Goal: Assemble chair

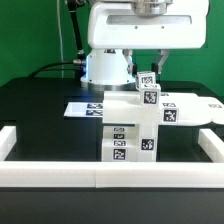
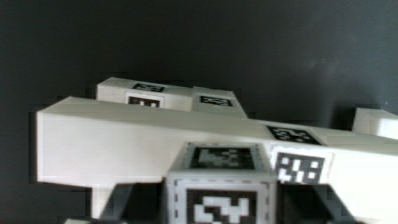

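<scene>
a marker board lies on the black table, behind what seems a white border rail

The chair is a partly built cluster of chunky matte white blocks, each bearing square black-and-white marker tags, standing on the black surface near the middle of the exterior view. A broad slab stands on edge with tags low on its front face, and a small tagged post sits upright at its top. In the wrist view the slab shows as a long white block, with the tagged post in front of it.
</scene>
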